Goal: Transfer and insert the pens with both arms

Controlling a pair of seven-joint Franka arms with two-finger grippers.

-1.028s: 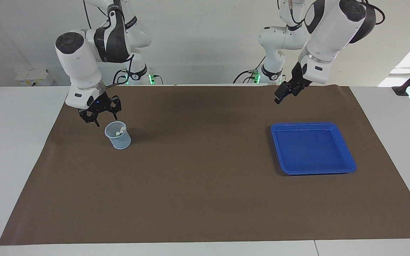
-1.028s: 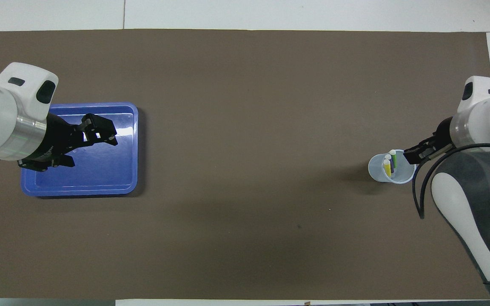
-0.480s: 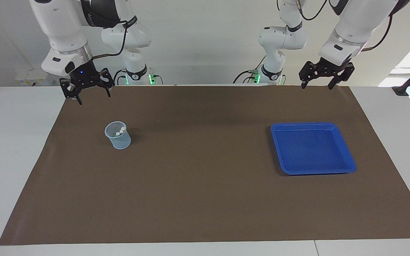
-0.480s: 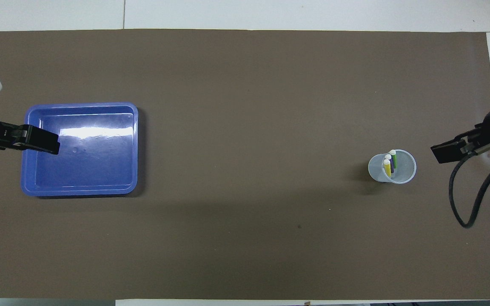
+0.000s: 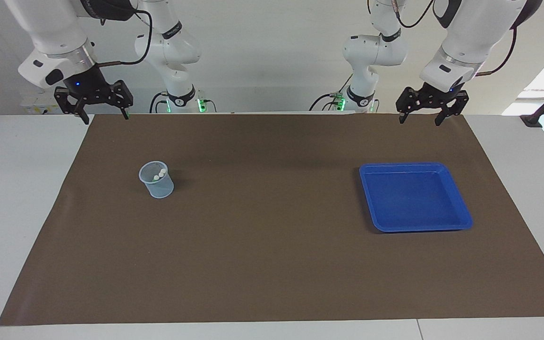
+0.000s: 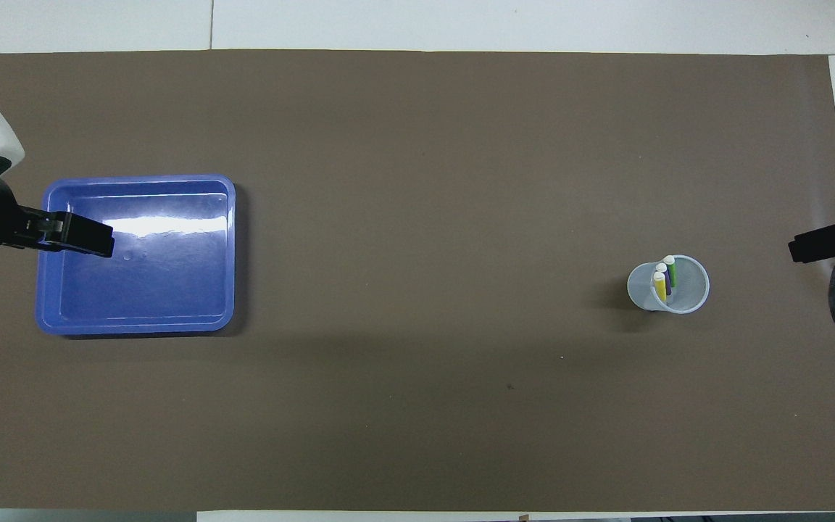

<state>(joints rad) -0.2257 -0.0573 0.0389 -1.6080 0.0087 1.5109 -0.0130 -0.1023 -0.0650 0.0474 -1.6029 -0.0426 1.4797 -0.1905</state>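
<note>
Pens (image 5: 158, 175) show only as pale cap ends inside a clear cup (image 5: 157, 180) on the brown mat, toward the right arm's end of the table. High over the mat's edge by the robots, the right gripper (image 5: 93, 100) and left gripper (image 5: 426, 104) both hang spread and empty — neither over the cup.

From overhead, yellow, green and purple pens (image 6: 664, 277) stand upright in the cup (image 6: 668, 284); the blue tray (image 6: 138, 254) lies empty. Judgement: the light cup could tip if bumped.
</note>
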